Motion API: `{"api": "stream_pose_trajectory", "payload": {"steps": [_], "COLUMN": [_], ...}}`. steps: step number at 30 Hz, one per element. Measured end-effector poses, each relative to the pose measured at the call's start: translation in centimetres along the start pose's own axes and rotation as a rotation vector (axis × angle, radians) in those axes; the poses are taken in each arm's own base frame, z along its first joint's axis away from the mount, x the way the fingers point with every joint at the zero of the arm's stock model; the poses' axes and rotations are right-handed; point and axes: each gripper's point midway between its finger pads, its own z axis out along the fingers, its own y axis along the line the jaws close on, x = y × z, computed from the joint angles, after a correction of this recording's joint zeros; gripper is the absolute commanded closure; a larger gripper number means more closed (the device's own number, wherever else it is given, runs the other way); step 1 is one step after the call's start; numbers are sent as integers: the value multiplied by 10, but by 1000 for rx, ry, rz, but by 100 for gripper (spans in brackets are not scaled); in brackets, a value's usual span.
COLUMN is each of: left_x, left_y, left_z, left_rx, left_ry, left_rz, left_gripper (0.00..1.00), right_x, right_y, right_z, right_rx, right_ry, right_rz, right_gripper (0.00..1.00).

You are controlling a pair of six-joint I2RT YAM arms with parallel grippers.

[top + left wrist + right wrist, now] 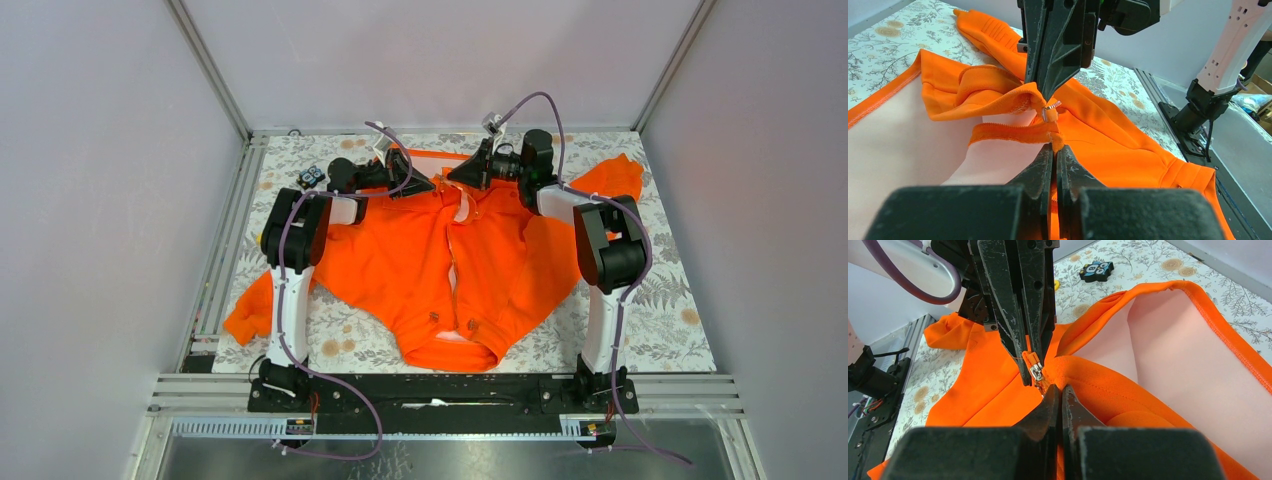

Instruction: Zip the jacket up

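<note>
Top view: the jacket [400, 262] lies spread front up on the desk [662, 300], a sleeve out to either side and its front open down the middle. The left gripper [432, 187] and right gripper [450, 177] meet tip to tip at the far end of that opening. I judge the cloth light, soft and limp, so it is likely to bunch and slide under a pull rather than hold its shape. The firm places to take are the zipper tape and the metal slider, not the loose panel. Left wrist view: my left jaws are pressed together with a strip of orange edge pinched between them, no gap showing. Just beyond, the right jaws come down from above, closed on a fold of fabric right at the small metal zipper slider [1049, 111], with the pale lining [908, 150] exposed to the left. Right wrist view: the right jaws are likewise squeezed together on the orange edge, and the left jaws opposite are narrow, nipping the tape beside the slider. Whether the two zipper halves are engaged, I cannot tell.
</note>
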Motion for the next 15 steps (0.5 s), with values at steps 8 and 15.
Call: {"api": "stream_pose_trajectory", "payload": {"steps": [8,15], "left_x": [-1,-1], "left_y": [0,-1], "left_z": [0,1], "left_rx": [2,3], "left_ry": [0,1], "left_rz": [1,0], "left_gripper": [100,100], "right_x": [-2,-10], "right_y": [-1,2], "right_z": [0,-3], "right_rx": [20,51], "right_ry": [3,11], "right_rz": [-11,-32], "right_gripper": [100,100]}}
